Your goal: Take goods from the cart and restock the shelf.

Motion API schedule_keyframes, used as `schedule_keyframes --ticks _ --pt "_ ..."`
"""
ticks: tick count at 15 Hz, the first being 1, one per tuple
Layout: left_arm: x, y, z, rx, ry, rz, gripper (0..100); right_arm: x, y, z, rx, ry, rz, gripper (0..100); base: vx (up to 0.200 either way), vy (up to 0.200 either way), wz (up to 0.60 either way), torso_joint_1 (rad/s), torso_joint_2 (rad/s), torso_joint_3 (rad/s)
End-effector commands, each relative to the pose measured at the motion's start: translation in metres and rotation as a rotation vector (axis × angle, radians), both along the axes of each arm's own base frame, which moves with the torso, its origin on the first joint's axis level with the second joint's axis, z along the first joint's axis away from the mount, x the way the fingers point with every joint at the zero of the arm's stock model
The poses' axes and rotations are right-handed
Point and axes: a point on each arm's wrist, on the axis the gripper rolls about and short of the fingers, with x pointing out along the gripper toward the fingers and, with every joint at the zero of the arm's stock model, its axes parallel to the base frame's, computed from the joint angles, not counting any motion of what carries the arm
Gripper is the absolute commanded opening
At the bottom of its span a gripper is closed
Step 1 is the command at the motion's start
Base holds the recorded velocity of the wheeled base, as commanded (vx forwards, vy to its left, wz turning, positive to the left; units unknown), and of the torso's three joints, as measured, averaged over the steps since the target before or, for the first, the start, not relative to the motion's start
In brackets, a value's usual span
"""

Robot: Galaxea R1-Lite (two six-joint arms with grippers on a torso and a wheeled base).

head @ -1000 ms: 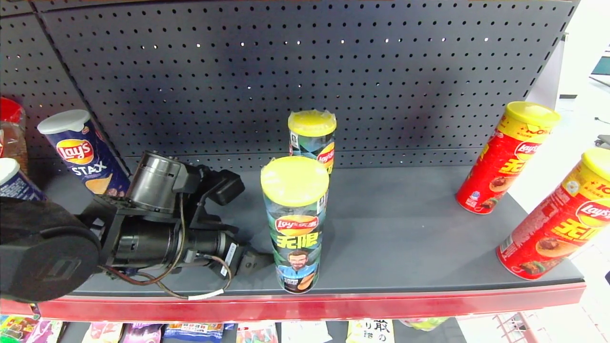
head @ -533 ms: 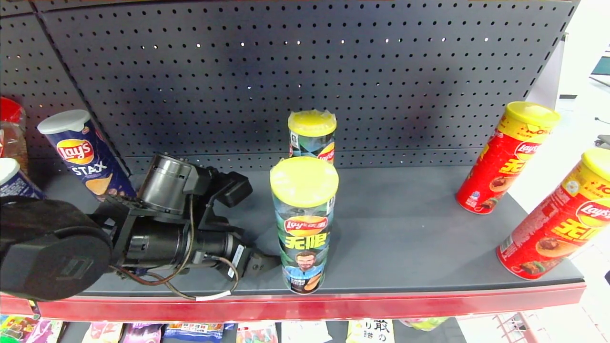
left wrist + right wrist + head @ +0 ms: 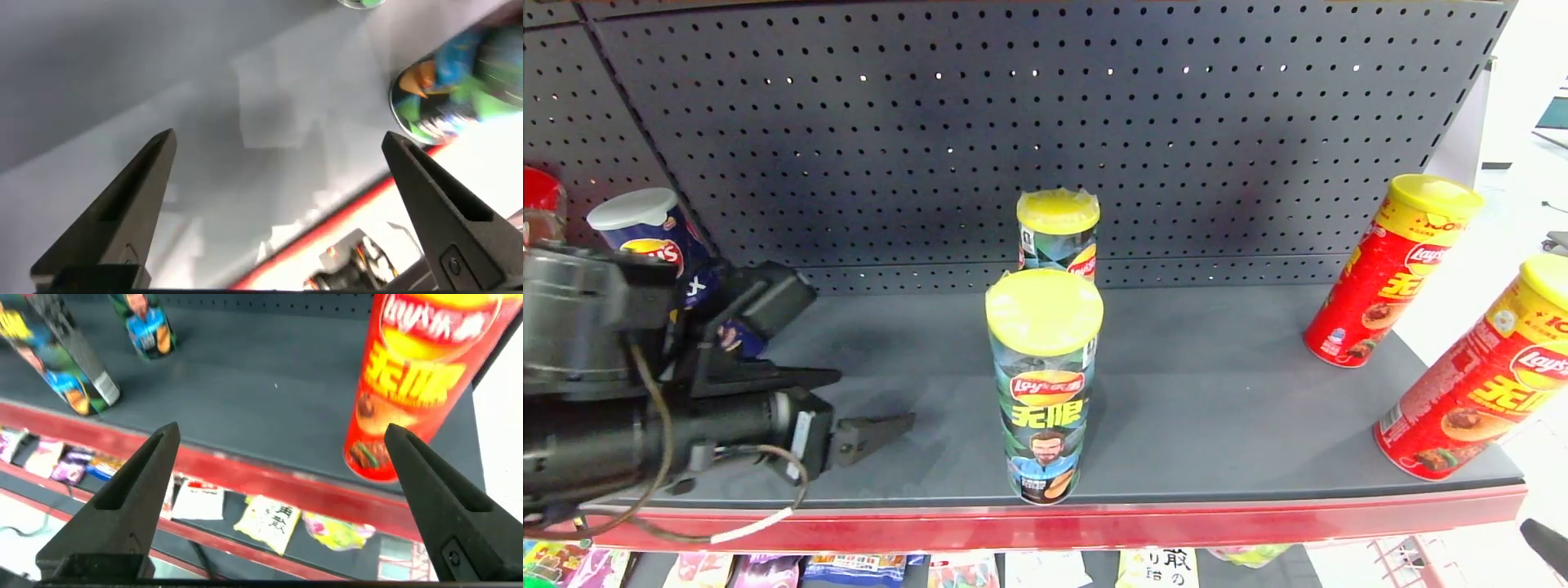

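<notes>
Grey metal forms the shelf (image 3: 1217,392), which is edged in red at the front and backed by a perforated panel (image 3: 1013,122). Two green canisters with yellow lids are counted on it. The front green canister (image 3: 1044,384) is stood upright close to the front edge, and the rear green canister (image 3: 1058,233) is stood directly behind it, near the panel. Two red canisters, also yellow-lidded, are placed well apart to the right: the inner red canister (image 3: 1388,269) and the outer red canister (image 3: 1478,367), nearer the front edge. One blue canister (image 3: 645,229) with a pale lid is partly hidden behind the left arm. Every label is printed with a round red-and-yellow logo. Large yellow characters are carried beneath it on the green and red ones. A row of packets (image 3: 849,563) is seen on the level below.

The left gripper (image 3: 878,398) is held low over the shelf, to the left of the front green canister and apart from it, with its fingers spread and nothing between them. The right gripper (image 3: 282,429) is likewise spread wide and empty, held before the red front edge, with the outer red canister beyond one finger
</notes>
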Motion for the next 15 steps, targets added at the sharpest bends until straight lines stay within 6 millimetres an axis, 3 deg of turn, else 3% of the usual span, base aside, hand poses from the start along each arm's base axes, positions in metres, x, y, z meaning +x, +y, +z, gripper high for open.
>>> schedule_keyframes --ticks 1,2,3,6,8,10,11,13,14,15 --pt "-0.110 0.054 0.015 -0.025 -0.169 0.143 100 -0.015 -0.003 -0.012 -0.003 -0.057 -0.026 100 0.000 0.000 0.00 0.000 0.00 0.000" --pt "-0.124 0.059 0.011 -0.015 -0.174 0.165 100 -0.016 -0.004 -0.013 -0.002 -0.065 -0.039 100 0.000 0.000 0.00 0.000 0.00 0.000" --pt "-0.164 0.075 -0.006 0.016 -0.198 0.260 100 -0.021 -0.006 -0.022 -0.025 -0.070 -0.138 100 0.000 0.000 0.00 0.000 0.00 0.000" --pt "-0.220 0.091 -0.050 0.055 -0.200 0.501 100 -0.039 -0.010 -0.043 -0.047 -0.027 -0.310 100 0.000 0.000 0.00 0.000 0.00 0.000" --pt "-0.226 0.084 -0.067 0.062 -0.172 0.706 100 -0.055 -0.011 -0.061 -0.056 -0.011 -0.331 100 0.000 0.000 0.00 0.000 0.00 0.000" --pt "-0.228 0.079 -0.079 0.053 -0.213 0.801 100 -0.056 -0.010 -0.072 -0.071 -0.010 -0.354 100 0.000 0.000 0.00 0.000 0.00 0.000" --pt "-0.228 0.078 -0.094 0.028 -0.247 0.773 100 -0.058 -0.009 -0.081 -0.081 -0.042 -0.369 100 0.000 0.000 0.00 0.000 0.00 0.000" --pt "-0.216 0.077 -0.092 -0.054 -0.377 0.690 100 -0.058 -0.009 -0.082 -0.058 -0.036 -0.348 100 0.000 0.000 0.00 0.000 0.00 0.000" --pt "-0.205 0.076 -0.106 -0.103 -0.442 0.586 100 -0.058 -0.009 -0.083 -0.051 -0.033 -0.344 100 0.000 0.000 0.00 0.000 0.00 0.000" --pt "-0.202 0.077 -0.106 -0.125 -0.502 0.574 100 -0.055 -0.009 -0.083 -0.038 -0.067 -0.345 100 0.000 0.000 0.00 0.000 0.00 0.000"
